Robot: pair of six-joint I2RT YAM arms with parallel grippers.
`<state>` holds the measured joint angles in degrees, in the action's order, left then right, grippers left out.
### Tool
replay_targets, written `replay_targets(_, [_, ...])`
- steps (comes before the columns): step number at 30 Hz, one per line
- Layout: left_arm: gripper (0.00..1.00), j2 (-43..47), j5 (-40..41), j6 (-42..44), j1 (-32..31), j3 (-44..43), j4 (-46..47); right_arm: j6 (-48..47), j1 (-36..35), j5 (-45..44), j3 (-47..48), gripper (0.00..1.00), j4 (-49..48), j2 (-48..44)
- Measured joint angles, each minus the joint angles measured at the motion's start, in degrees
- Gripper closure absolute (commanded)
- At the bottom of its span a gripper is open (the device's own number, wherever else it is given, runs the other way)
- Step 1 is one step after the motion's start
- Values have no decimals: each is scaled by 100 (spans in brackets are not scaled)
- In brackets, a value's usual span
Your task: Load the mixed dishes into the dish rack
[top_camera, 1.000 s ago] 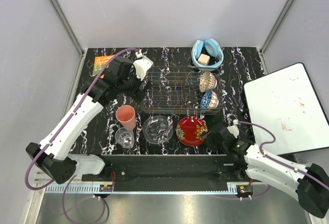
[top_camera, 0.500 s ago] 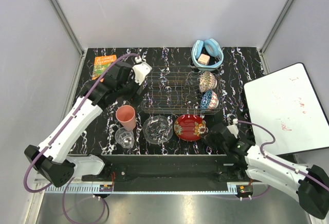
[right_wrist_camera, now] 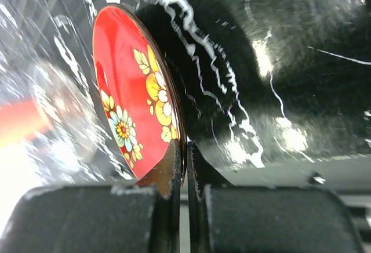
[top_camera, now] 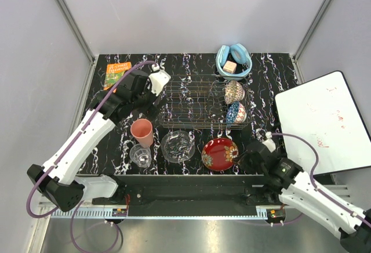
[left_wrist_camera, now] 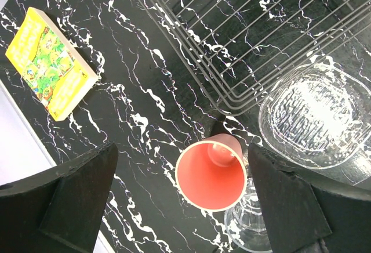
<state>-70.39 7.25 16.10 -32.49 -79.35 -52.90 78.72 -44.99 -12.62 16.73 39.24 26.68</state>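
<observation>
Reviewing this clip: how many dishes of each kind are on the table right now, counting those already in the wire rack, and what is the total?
Bowls: 2, the beige speckled bowl and the blue patterned bowl, both in the silvery wire dish rack
Plates: 1, the red floral plate
Glass dishes: 1, the clear ribbed glass dish
Cups: 2, the salmon-pink plastic cup and the small clear glass tumbler
Total: 6
</observation>
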Motion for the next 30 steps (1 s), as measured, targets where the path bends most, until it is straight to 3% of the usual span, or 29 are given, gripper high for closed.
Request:
replay_targets(7, [1, 0, 15, 7, 2, -72, -13, -2000, -52, 544, 1399, 100, 74, 1602])
replay_targets(16, [1, 22, 37, 4, 157, -129, -9, -4551, -146, 400, 3316, 100, 57, 2444])
replay_targets(22, [1, 114, -24, -11, 400, -129, -13, -6076, -308, -911, 4774, 100, 17, 2990])
replay_targets(26, [1, 133, -221, -131, 581, -186, -131, -7720, -667, -2050, 4935, 100, -782, 3311])
replay_targets(30, [1, 133, -457, -229, 804, -254, -173, -9731, -750, -2570, 4841, 100, -1930, 3869])
